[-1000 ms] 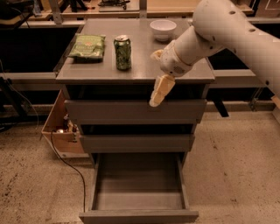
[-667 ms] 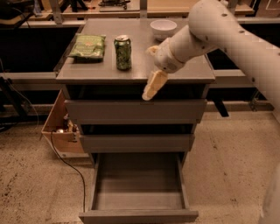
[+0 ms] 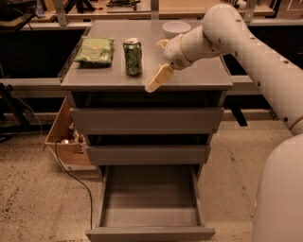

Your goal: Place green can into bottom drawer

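Workshop-like lab: workbenches point(image 3: 118, 13) behind grey cabinet point(image 3: 147, 121), pincer point(image 3: 155, 66) over its top.

I have a single view, set high in front of the grey cabinet point(image 3: 147, 120), looking down and forward across its top to the benches behind. It sits near, so the cabinet fills the frame and the open bottom drawer point(image 3: 150, 233) reaches the lower edge. The arm point(image 3: 246, 42) enters from the right, with the gripper point(image 3: 157, 66) above the top's front edge, fingers apart.
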You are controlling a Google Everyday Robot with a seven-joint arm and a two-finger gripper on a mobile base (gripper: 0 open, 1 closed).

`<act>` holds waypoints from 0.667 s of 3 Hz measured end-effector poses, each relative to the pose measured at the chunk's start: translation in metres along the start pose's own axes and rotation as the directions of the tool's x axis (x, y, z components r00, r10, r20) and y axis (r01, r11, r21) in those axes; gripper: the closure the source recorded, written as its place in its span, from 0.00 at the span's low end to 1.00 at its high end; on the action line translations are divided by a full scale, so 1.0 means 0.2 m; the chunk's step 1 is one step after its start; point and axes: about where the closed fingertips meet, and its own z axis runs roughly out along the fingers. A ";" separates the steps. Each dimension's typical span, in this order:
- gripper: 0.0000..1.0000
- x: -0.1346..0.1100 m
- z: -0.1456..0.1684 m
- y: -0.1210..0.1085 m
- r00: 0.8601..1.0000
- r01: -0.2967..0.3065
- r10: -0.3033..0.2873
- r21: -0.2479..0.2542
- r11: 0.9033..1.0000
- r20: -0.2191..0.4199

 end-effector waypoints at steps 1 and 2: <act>0.00 -0.07 0.10 -0.06 0.997 -0.040 0.040 0.007 0.999 0.071; 0.00 -0.16 0.27 -0.10 0.979 -0.106 0.108 -0.021 0.994 0.171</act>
